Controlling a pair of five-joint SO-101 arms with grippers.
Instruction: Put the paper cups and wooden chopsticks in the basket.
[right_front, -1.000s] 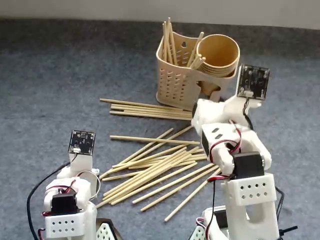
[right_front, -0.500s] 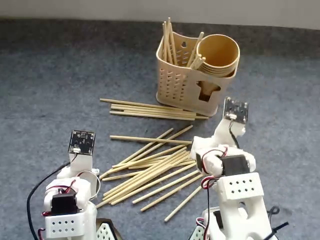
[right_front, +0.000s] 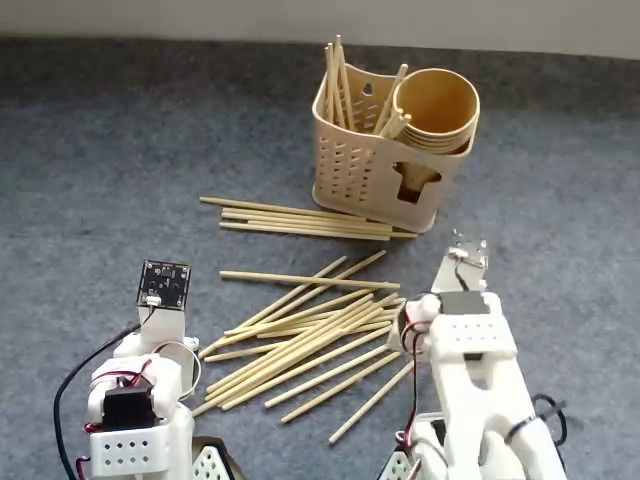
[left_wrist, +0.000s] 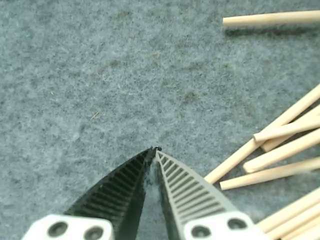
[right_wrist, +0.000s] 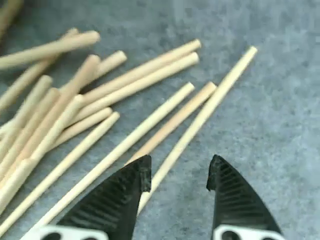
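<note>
Inside the basket (right_front: 352, 170), which stood upright on the grey desk (right_front: 100, 150), a stack of cups (right_front: 437, 105) filled one compartment. A few chopsticks (right_front: 340, 85) stood on end in the other, some leaning against the cups' rim. Just in front of the basket, on the side toward the arms, a short row (right_front: 300, 220) of more chopsticks lay flat, side by side and roughly parallel to the basket's front wall. Farther from the basket a loose pile (right_front: 300, 340) lay fanned across the desk between the two arms, and a single stick (right_front: 300, 279) lay crosswise between the row and the pile. The right arm (right_front: 465, 340) stood at the edge of the pile, on the cups' side of the basket. The right end effector (right_wrist: 177, 172) was released, its jaws spread apart over the desk. One long chopstick (right_wrist: 200, 117) ran into the gap between them, close to one jaw, though whether it touched the jaw could not be told. The left arm (right_front: 140, 400) sat well away from the basket, at the far end of the pile. The left end effector (left_wrist: 154, 150) was clenched on nothing, its tips meeting over bare desk, near the ends of several sticks (left_wrist: 280, 145) from the pile.
</note>
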